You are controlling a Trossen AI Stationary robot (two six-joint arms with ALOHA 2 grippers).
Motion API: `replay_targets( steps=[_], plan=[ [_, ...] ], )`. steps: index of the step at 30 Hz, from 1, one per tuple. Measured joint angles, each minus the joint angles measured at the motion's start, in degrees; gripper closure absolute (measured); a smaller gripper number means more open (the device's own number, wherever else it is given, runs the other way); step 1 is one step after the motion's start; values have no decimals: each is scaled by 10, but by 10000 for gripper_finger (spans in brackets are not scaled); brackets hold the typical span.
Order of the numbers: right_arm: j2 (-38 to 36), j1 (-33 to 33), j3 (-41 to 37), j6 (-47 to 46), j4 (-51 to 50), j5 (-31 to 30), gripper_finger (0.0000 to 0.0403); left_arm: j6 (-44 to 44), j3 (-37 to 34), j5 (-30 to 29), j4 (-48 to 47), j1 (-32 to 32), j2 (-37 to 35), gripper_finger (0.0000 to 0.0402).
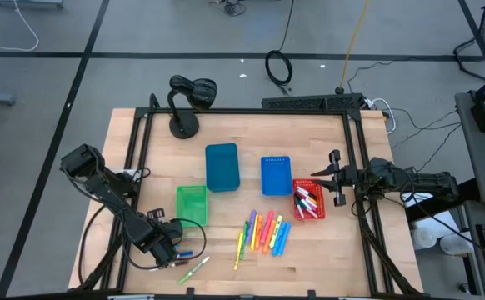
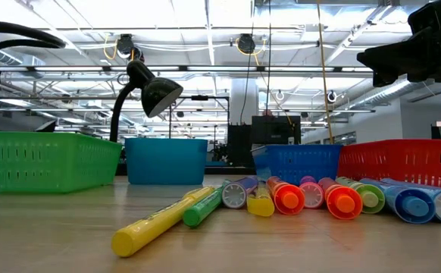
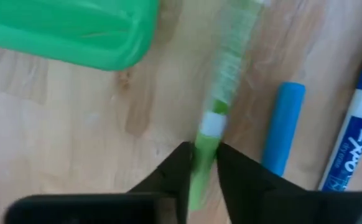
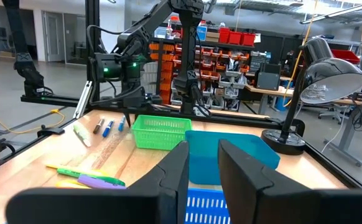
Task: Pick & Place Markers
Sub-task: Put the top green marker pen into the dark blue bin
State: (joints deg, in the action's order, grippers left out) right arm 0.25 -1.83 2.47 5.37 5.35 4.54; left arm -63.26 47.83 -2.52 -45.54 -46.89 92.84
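From above, a pale wooden worktop [image 1: 226,267] framed by black rails carries four plastic bins: a green one [image 1: 192,202] toward the near left, a teal one [image 1: 222,167] and a blue one [image 1: 277,175] at the centre, and a red one [image 1: 308,202] to the right holding white-bodied pens. A fan of neon markers [image 1: 265,233] lies near the front edge, with a lone yellow-green marker [image 1: 194,269] left of them. The left end effector [image 1: 178,250] sits low at the near left corner beside a few blue pens; the right end effector [image 1: 336,177] hangs by the red bin. A black gooseneck lamp [image 1: 188,96] stands at the far edge.

At worktop level, slotted bin walls line the back while round marker caps in orange, green, purple and blue face the camera; a smooth yellow marker [image 2: 156,225] lies nearest.

The left wrist view shows the left end effector [image 3: 203,167] with its dark fingers [image 3: 180,163] pinched on the sides of a green marker [image 3: 221,87] lying flat on the grained wood, just beside the green bin's glossy rim. A light blue pen [image 3: 282,127] lies alongside, then a blue-and-white marker [image 3: 354,140] printed "EXPO".

The right wrist view looks over the blue and teal bins, its end effector's [image 4: 203,163] fingers [image 4: 176,165] standing a little apart on nothing.
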Motion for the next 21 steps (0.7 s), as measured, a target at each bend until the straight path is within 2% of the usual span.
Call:
replay_targets(
  steps=[4, 8, 13, 18, 21],
  plan=[
    [0, 0, 0, 0, 0, 0, 332, -2, 1, -3, -8, 0, 0, 372],
    [0, 0, 0, 0, 0, 0, 332, -2, 1, -8, -12, 0, 0, 371],
    [0, 0, 0, 0, 0, 0, 332, 0, 0, -10, -12, 0, 0, 337],
    [0, 0, 0, 0, 0, 0, 332, 7, 0, -10, -14, 0, -1, 373],
    [0, 0, 0, 0, 0, 0, 332, 1, -2, -15, -17, 0, -14, 374]
  ],
)
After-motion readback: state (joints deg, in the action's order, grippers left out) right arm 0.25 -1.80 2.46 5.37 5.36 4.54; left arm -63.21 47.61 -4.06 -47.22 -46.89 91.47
